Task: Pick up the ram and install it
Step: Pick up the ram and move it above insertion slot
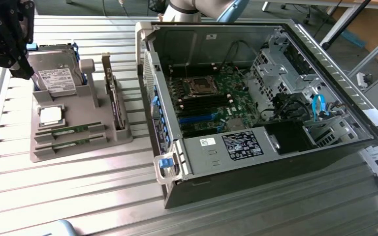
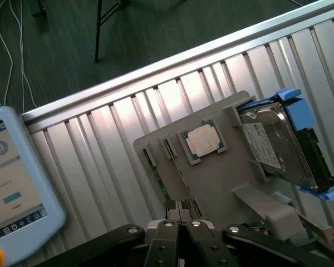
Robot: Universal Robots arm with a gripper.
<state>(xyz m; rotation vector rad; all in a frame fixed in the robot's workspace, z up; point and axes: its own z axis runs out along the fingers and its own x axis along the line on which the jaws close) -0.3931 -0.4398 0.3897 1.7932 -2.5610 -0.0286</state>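
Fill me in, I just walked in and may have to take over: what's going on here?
A robot arm's gripper, fingers shut and holding nothing, hovers above a gray parts holder. Two green ram sticks sit in its slots, not yet picked up. The open computer case stands beside the holder.

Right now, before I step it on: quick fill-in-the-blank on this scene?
1. The gripper hangs over the grey holder with its fingers ____.
2. The holder's slots carry ____ green ram sticks.
3. The hard drive on the holder has ____ side rails.
4. The open computer case lies to the exterior view's ____ of the holder.

Missing words: shut; two; blue; right.
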